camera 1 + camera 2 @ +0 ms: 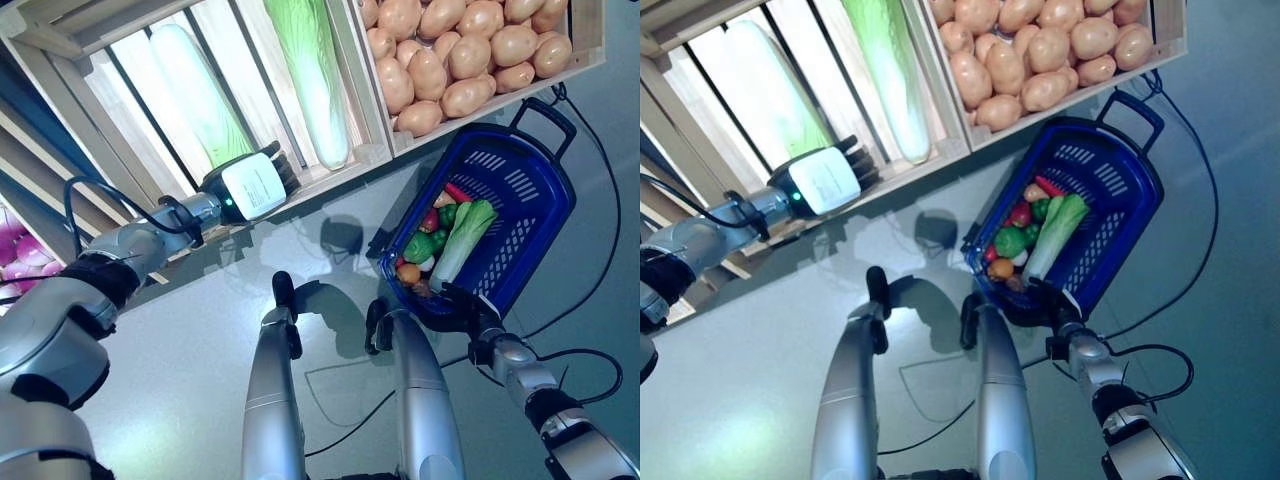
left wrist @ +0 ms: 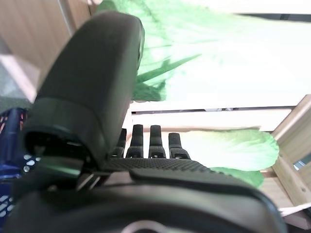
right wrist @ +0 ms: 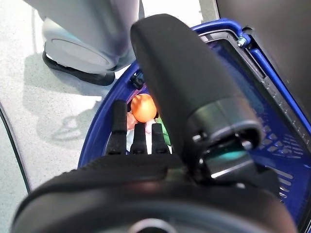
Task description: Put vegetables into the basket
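A blue basket lies on the floor below the shelf, holding a napa cabbage, a green pepper, a red vegetable and an orange one. My right hand is at the basket's near rim, its fingers straight and reaching over the rim, holding nothing. My left hand is up at the front edge of a wooden crate, open, with straight fingers pointing at two napa cabbages that lie in it.
A second crate full of potatoes stands to the right of the cabbage crate, just above the basket's handle. Purple onions show at the far left. Grey floor lies between shelf and basket.
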